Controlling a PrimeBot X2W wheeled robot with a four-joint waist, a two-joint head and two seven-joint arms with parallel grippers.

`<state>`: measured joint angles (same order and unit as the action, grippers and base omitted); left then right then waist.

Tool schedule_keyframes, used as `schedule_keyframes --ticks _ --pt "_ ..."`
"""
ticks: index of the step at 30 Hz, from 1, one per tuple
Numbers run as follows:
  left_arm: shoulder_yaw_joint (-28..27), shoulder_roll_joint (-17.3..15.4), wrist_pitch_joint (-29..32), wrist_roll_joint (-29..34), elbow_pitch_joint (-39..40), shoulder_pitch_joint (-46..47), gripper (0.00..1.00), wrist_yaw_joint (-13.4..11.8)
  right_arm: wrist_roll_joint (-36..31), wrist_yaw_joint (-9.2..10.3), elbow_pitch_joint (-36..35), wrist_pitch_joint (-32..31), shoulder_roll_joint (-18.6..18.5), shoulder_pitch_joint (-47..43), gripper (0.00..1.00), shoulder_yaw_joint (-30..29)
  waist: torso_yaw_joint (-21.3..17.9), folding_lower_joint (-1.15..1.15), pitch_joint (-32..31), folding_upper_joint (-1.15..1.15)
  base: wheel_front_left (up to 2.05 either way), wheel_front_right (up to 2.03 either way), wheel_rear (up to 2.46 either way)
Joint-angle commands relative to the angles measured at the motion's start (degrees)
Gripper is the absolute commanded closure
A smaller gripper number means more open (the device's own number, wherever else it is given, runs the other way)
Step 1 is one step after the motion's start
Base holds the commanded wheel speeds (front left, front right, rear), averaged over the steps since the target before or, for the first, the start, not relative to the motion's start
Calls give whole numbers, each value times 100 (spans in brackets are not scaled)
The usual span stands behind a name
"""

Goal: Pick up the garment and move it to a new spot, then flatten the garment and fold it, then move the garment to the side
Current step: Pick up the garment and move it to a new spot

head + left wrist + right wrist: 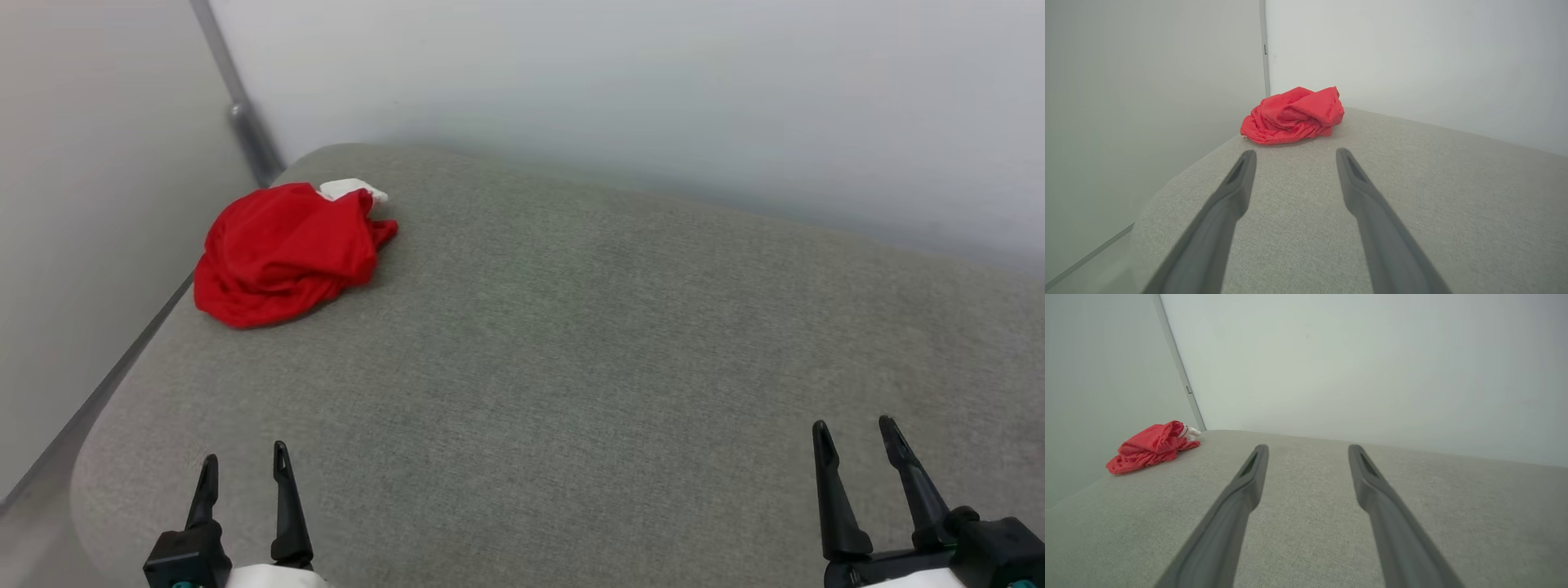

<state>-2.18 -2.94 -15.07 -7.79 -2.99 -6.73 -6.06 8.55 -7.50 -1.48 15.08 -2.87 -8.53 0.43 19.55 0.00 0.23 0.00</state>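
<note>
The garment (282, 253) is a crumpled red heap with a bit of white cloth at its far edge, lying at the far left corner of the grey padded surface (588, 343). It also lies straight ahead in the left wrist view as the garment (1294, 115), and far to the left in the right wrist view as the garment (1152, 446). My left gripper (245, 457) is open near the front left edge, well short of the heap. My right gripper (857, 433) is open at the front right, far from it. Nothing sits between either pair of fingers.
White walls stand close behind and to the left of the surface, meeting at a grey corner strip (241, 114). The surface's rounded left edge (106, 408) drops to a narrow strip of floor beside the wall.
</note>
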Motion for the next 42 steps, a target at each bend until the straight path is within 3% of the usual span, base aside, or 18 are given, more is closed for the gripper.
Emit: schedule_keyframes --ticks 1,11,24,31,36,42 --pt "-20 7 -16 11 -5 -10 0 -6 -17 2 -13 14 -1 -85 0 -9 239 0 10 0 0 0 0" --pt "-135 7 -16 -34 4 -34 0 -41 -40 2 -10 14 -1 -95 0 56 857 0 32 0 0 0 0" --pt "-345 6 -16 -248 108 -90 0 -156 -193 2 82 15 -2 184 0 273 987 0 196 0 0 0 0" --pt "-599 -34 -16 -36 -121 415 0 212 -236 2 35 15 -2 161 0 201 945 0 228 0 0 0 0" --pt "-836 -273 -16 -15 -395 1053 0 508 -319 2 -55 14 0 128 0 75 839 0 393 0 0 0 0" --pt "-1172 -774 -16 -159 -795 2300 0 841 -609 2 -250 14 -3 410 0 -34 478 0 1022 0 0 0 0"
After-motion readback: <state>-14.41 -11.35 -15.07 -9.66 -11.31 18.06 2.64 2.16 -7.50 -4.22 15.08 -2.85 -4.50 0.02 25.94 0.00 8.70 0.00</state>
